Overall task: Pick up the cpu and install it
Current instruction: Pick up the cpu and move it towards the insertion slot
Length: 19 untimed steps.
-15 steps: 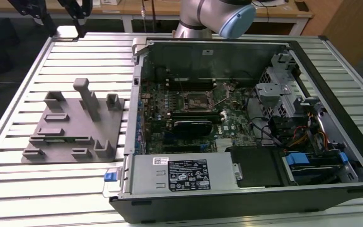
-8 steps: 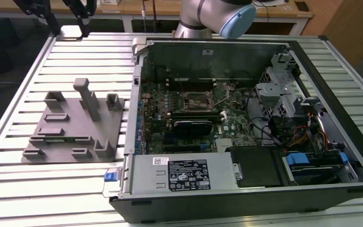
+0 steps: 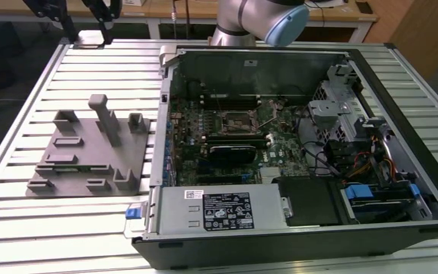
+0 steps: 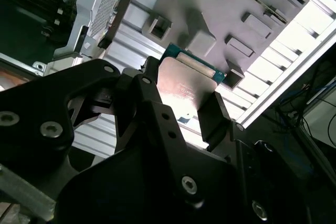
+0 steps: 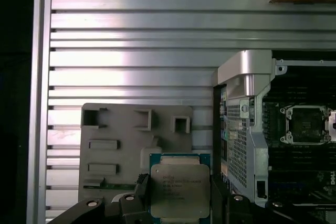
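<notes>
The cpu (image 5: 180, 190) (image 4: 185, 85), a flat square chip with a shiny metal top on a green-edged base, sits between the two black fingers (image 5: 140, 185) of my gripper (image 5: 180, 195) (image 4: 181, 103), which is shut on it. In both wrist views the chip hangs above the grey fixture plate (image 5: 126, 129) (image 4: 210, 3) on the slatted table. The open motherboard socket (image 5: 306, 124) (image 3: 242, 121) lies inside the computer case, off to the side of the gripper.
The open computer case (image 3: 371, 74) takes up the exterior view's right, with its metal wall (image 5: 247, 129) between the fixture plate (image 3: 89, 151) and the motherboard. The power supply (image 3: 219, 210) sits at the case's near side. The arm's body (image 3: 261, 20) stands behind the case.
</notes>
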Tool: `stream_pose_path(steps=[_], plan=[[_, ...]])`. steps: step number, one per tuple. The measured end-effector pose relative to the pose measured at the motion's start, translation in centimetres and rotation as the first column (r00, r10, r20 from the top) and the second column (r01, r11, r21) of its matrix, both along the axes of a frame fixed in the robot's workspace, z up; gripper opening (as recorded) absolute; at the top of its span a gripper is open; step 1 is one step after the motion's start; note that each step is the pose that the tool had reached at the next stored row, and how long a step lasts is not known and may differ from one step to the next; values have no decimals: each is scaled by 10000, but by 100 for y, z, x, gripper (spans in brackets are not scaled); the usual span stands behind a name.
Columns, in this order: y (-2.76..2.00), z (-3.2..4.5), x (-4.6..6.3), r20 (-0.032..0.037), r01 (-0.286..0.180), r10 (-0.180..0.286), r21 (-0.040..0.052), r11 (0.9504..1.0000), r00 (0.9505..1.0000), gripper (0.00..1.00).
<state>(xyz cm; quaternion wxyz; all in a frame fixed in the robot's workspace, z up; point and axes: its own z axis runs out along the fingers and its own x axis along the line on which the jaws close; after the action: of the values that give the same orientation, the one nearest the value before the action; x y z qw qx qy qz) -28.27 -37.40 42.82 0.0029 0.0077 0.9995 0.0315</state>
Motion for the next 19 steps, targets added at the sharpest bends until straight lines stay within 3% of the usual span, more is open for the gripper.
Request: stream_pose_path(steps=[19], plan=[[46,-2,304,0,0,0,-3,10000,10000,54]])
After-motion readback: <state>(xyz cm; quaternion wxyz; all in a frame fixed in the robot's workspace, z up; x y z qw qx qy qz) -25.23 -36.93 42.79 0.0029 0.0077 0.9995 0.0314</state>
